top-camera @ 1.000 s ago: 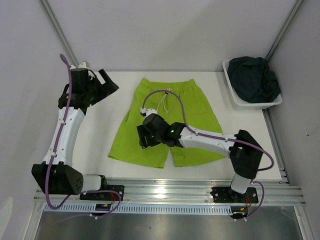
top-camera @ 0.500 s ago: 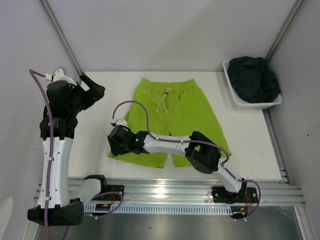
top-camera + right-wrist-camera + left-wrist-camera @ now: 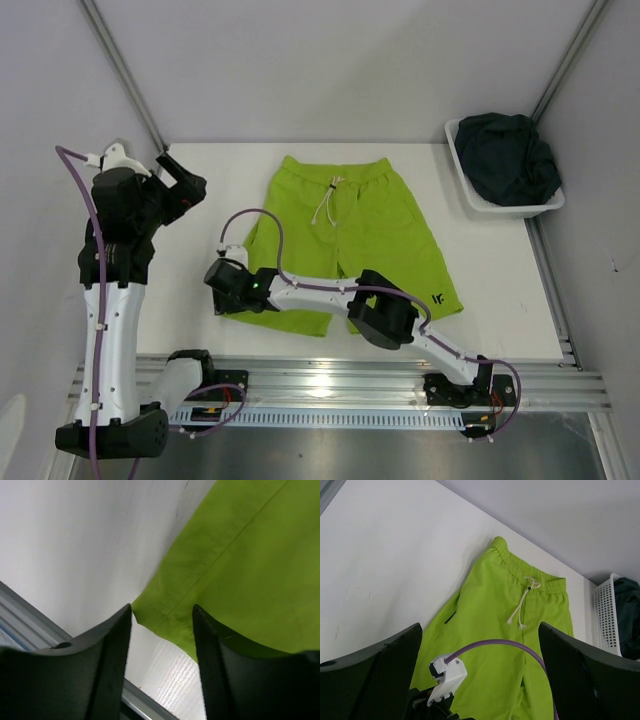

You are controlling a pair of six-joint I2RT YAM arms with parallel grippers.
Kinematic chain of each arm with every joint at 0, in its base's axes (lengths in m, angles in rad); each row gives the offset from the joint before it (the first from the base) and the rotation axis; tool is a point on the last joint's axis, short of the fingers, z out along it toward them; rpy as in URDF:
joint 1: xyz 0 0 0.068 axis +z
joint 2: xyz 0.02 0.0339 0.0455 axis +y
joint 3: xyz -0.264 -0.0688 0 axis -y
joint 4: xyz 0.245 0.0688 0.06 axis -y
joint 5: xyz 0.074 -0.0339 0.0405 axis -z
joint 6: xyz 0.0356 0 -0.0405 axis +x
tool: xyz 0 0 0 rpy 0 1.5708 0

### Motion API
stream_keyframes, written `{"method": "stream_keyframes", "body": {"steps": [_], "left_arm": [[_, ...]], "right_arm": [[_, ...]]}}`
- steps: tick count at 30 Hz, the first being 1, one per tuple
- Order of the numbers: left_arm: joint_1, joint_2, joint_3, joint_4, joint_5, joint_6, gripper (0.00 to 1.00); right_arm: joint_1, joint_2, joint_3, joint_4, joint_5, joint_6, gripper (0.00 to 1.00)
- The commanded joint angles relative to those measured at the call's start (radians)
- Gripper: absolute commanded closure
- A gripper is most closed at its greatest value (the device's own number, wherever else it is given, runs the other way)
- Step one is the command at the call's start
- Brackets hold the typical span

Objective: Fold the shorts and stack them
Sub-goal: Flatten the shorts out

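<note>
The lime green shorts lie flat on the white table, waistband at the far side. My right gripper reaches across to the near left corner of their left leg. In the right wrist view its open fingers straddle that hem corner of the green shorts without pinching it. Raised at the table's left side, my left gripper is wide open and holds nothing. Its view looks down on the green shorts. The dark navy-teal shorts sit bunched in the basket.
The white mesh basket stands at the back right corner and shows again as the basket at the right edge of the left wrist view. A metal rail runs along the near table edge. The right arm's purple cable arches over the shorts.
My right arm has swung left from the shorts' middle to the left leg's near corner, and its jaws have narrowed a little. The left arm has pulled back and up at the left.
</note>
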State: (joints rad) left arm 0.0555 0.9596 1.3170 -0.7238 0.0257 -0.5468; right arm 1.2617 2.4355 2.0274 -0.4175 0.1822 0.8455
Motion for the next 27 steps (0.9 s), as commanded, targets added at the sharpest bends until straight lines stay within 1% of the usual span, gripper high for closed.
{"method": "stream_keyframes", "body": {"steps": [1, 2, 4, 5, 6, 7, 8, 9, 11, 12, 13, 14, 15, 16, 19, 21, 24, 25, 26, 27], "left_arm": [[0.010, -0.021, -0.016, 0.003, -0.020, 0.030, 0.01], [0.010, -0.019, -0.021, 0.003, -0.018, 0.031, 0.01], [0.010, -0.018, -0.019, 0.004, -0.021, 0.041, 0.01], [0.010, -0.018, -0.021, 0.003, -0.020, 0.044, 0.01], [0.010, -0.016, -0.025, 0.003, -0.021, 0.045, 0.01], [0.010, -0.016, -0.024, 0.004, -0.020, 0.047, 0.01], [0.010, -0.012, -0.028, 0.007, -0.018, 0.047, 0.01], [0.010, -0.009, -0.032, 0.007, -0.014, 0.047, 0.01], [0.010, -0.004, -0.038, 0.015, -0.001, 0.047, 0.01], [0.010, -0.002, -0.048, 0.020, 0.005, 0.047, 0.01], [0.010, -0.002, -0.059, 0.026, 0.022, 0.044, 0.01], [0.010, 0.001, -0.067, 0.043, 0.034, 0.041, 0.01], [0.010, 0.002, -0.077, 0.050, 0.048, 0.036, 0.01], [0.010, 0.004, -0.093, 0.061, 0.077, 0.036, 0.01], [0.009, 0.024, -0.137, 0.121, 0.155, 0.024, 0.01], [0.001, 0.050, -0.166, 0.148, 0.186, 0.013, 0.01], [-0.039, 0.086, -0.197, 0.185, 0.188, 0.008, 0.01], [-0.045, 0.120, -0.206, 0.195, 0.180, 0.010, 0.01], [-0.087, 0.140, -0.211, 0.199, 0.171, 0.011, 0.01], [-0.098, 0.158, -0.214, 0.204, 0.171, 0.011, 0.01]], "right_arm": [[0.015, 0.051, 0.106, -0.081, 0.040, 0.038, 0.50], [0.016, 0.062, 0.119, -0.105, 0.039, 0.032, 0.52], [0.016, 0.060, 0.120, -0.118, 0.039, 0.030, 0.65], [0.016, 0.050, 0.094, -0.116, 0.043, 0.027, 0.85], [0.015, 0.019, 0.074, -0.118, 0.051, 0.023, 0.94], [0.015, 0.001, 0.051, -0.119, 0.062, 0.018, 1.00], [0.015, -0.024, -0.020, -0.113, 0.074, 0.007, 1.00], [0.018, -0.086, -0.069, -0.101, 0.077, 0.001, 1.00], [0.019, -0.168, -0.191, -0.037, 0.073, -0.008, 1.00], [0.022, -0.209, -0.316, -0.018, 0.072, -0.014, 1.00], [0.027, -0.293, -0.376, 0.000, 0.072, -0.019, 1.00], [0.036, -0.332, -0.427, 0.008, 0.082, -0.022, 1.00], [0.042, -0.405, -0.517, 0.005, 0.088, -0.025, 1.00], [0.051, -0.441, -0.557, 0.005, 0.095, -0.029, 1.00], [0.090, -0.542, -0.648, -0.049, 0.117, -0.048, 1.00], [0.131, -0.572, -0.665, -0.076, 0.114, -0.063, 1.00], [0.200, -0.593, -0.665, -0.107, 0.111, -0.059, 1.00], [0.214, -0.593, -0.662, -0.121, 0.111, -0.053, 1.00], [0.231, -0.595, -0.661, -0.130, 0.117, -0.045, 1.00], [0.244, -0.596, -0.661, -0.135, 0.123, -0.036, 1.00]]}}
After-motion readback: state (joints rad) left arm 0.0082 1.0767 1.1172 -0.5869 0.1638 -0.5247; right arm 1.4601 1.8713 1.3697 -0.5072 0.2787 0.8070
